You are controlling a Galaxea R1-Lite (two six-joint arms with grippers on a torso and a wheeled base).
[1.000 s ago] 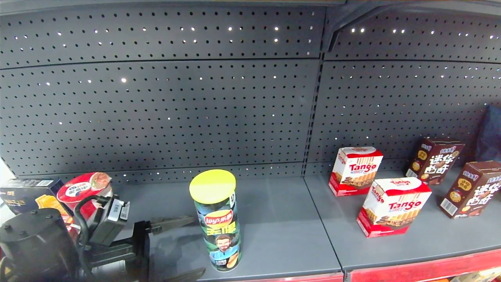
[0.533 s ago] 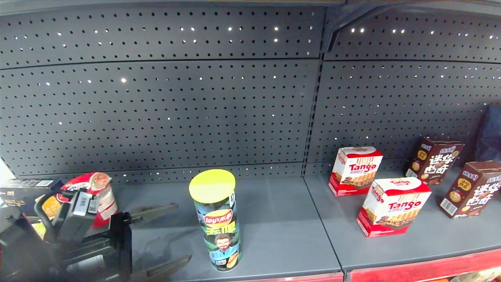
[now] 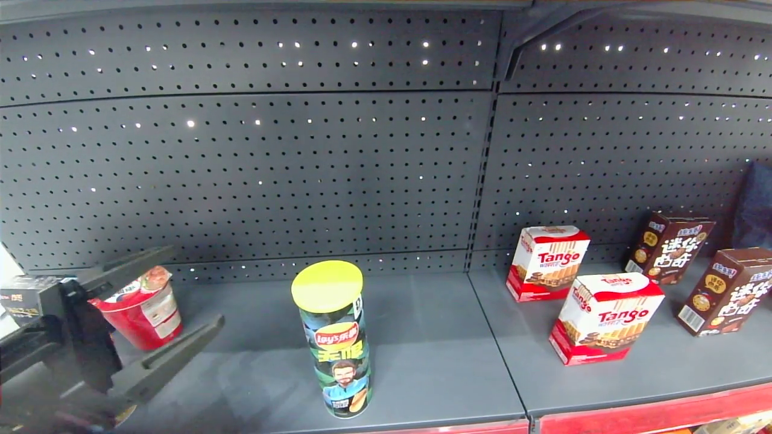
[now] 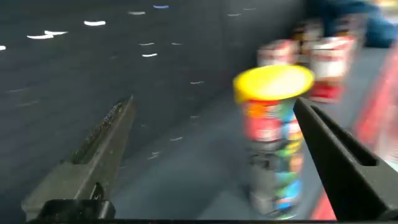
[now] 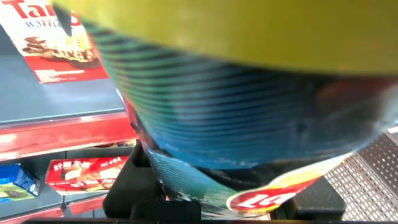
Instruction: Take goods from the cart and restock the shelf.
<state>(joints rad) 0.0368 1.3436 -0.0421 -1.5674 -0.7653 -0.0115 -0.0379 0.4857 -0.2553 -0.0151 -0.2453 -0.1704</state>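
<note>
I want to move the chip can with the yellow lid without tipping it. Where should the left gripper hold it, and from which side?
Probably take the chip can around the middle of its round body, below the yellow lid. It stands upright and tall on the shelf, so a high grip could tip it. Come level from its left, where the open left gripper is.

You have in view:
- Perforated back panel (image 3: 271,169), dark grey, with a vertical seam right of centre.
- Rear wafer box (image 3: 547,262), red and white, upright near the panel.
- Front wafer box (image 3: 606,317), same kind, just beside the first and turned at an angle.
- Rear brown box (image 3: 669,247) and front brown box (image 3: 727,291), right of the wafer boxes and apart from each other.
- Dark blue bag (image 3: 757,208), cut off at the far right edge.
- Red cup (image 3: 145,307), upright at the left.
- Dark box (image 3: 27,295), just left of the cup.
- Red strip (image 3: 651,416), along the front edge.
</note>
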